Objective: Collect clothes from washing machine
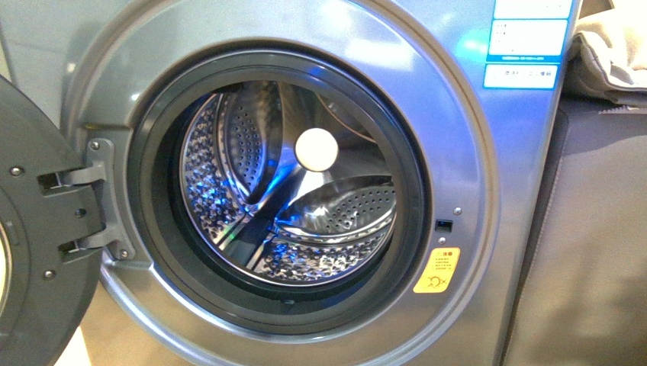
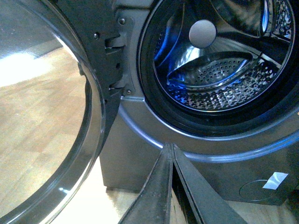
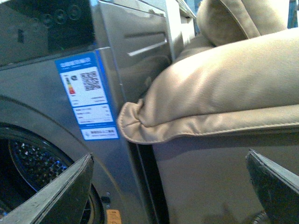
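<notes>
While my left claw [image 2: 172, 186] sits nearest its wrist camera with its two dark fingers pressed together into a narrow wedge, holding nothing, I read it as low in front of the grey metallic front-loading washing machine [image 1: 458, 137], below the porthole. My right claw [image 3: 170, 186] is spread wide and empty, one finger near the washer's front corner, the other before the beige leather cushion [image 3: 224, 88] beside the machine.

Past the left claw, the round dark-rimmed glass door [image 2: 56, 116] stands swung fully open on its hinge to the left of the opening. Beyond it, the perforated steel drum [image 1: 290, 191] is lit blue, with a pale round disc [image 1: 316, 149] at its back.

I can find no dark navy garment in any view; the visible part of the drum looks bare, so I cannot give the clothes' direction or long axis. Judging by position, the left claw is nearer the opening, which lies up and ahead of it, and it would need to spread before reaching in.
</notes>
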`<action>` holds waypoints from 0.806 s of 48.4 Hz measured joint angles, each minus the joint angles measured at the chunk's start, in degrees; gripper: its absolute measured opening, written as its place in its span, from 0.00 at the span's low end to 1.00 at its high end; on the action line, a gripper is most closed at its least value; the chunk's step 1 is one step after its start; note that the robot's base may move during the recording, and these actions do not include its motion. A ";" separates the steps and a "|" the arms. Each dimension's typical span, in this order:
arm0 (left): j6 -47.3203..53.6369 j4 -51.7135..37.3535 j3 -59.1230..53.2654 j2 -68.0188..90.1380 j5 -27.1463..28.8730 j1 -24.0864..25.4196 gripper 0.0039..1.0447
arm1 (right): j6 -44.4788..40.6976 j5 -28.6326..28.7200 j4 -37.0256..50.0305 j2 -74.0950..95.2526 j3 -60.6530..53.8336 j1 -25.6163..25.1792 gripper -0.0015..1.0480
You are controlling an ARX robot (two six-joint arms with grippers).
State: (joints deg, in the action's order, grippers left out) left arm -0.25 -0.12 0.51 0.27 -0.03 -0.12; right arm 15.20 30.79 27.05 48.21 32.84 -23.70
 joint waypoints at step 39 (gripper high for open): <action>0.02 0.09 0.00 -0.07 0.00 0.00 0.03 | -15.06 -30.73 -17.11 -30.14 -25.11 23.47 0.02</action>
State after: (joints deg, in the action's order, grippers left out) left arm -0.23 -0.03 0.51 0.21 -0.03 -0.12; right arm 0.14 0.05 9.93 18.06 7.73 -0.23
